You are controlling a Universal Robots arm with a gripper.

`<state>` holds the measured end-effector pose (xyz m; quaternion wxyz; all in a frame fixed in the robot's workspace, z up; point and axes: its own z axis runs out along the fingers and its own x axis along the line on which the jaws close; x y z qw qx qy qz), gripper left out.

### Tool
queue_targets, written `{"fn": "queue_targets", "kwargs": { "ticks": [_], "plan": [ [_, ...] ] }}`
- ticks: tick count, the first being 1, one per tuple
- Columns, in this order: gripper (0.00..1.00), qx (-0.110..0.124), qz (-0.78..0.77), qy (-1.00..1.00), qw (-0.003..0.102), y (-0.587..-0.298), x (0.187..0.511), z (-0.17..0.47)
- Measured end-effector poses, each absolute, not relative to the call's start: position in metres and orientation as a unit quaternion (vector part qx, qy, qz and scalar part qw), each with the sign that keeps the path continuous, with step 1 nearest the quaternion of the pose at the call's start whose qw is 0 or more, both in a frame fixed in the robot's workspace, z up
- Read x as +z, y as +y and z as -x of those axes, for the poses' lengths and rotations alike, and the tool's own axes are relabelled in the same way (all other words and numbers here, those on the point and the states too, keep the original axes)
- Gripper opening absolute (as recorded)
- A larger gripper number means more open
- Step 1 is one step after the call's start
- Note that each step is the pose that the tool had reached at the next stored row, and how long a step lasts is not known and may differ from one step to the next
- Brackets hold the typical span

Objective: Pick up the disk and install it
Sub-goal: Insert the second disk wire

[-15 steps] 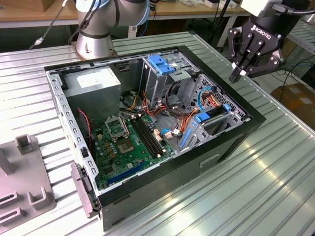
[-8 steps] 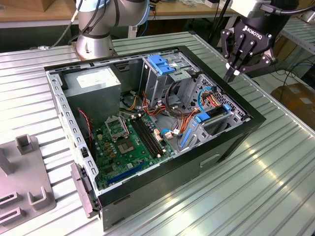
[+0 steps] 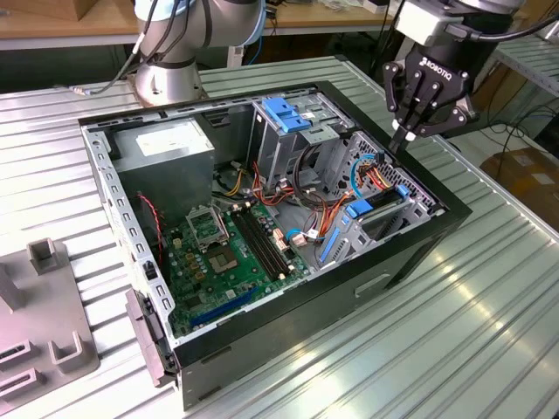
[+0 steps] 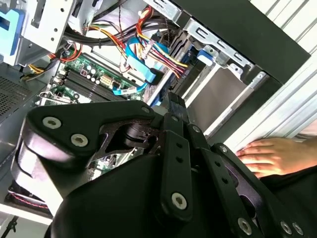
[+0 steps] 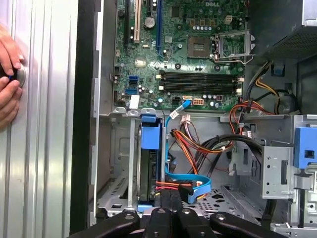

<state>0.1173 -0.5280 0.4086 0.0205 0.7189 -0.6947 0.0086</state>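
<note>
Disk (image 5: 150,163): one, upright in drive bay | gripper (image 3: 403,140): jaws pinched together, empty, above bay | hands (image 5: 9,82): two

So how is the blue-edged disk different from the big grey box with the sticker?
The grey box is far bigger than the disk. The disk has blue plastic edging; the grey box is bare metal with a white sticker. Both sit inside the computer case.

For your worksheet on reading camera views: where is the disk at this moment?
The disk stands on edge in the metal drive bay of the open computer case, at the exterior view's right, beside the orange and blue cables, with the hand just above it.
</note>
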Motion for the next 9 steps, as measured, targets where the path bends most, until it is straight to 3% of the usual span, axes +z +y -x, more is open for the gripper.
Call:
{"fn": "queue_targets", "kwargs": {
  "ticks": [6, 9],
  "plan": [
    [0.1, 0.019, -0.719, -0.695, 0.031, -0.506, 0.401, -0.117],
    [0.1, 0.03, -0.718, -0.694, 0.043, -0.5, 0.398, -0.117]
  ]
}}
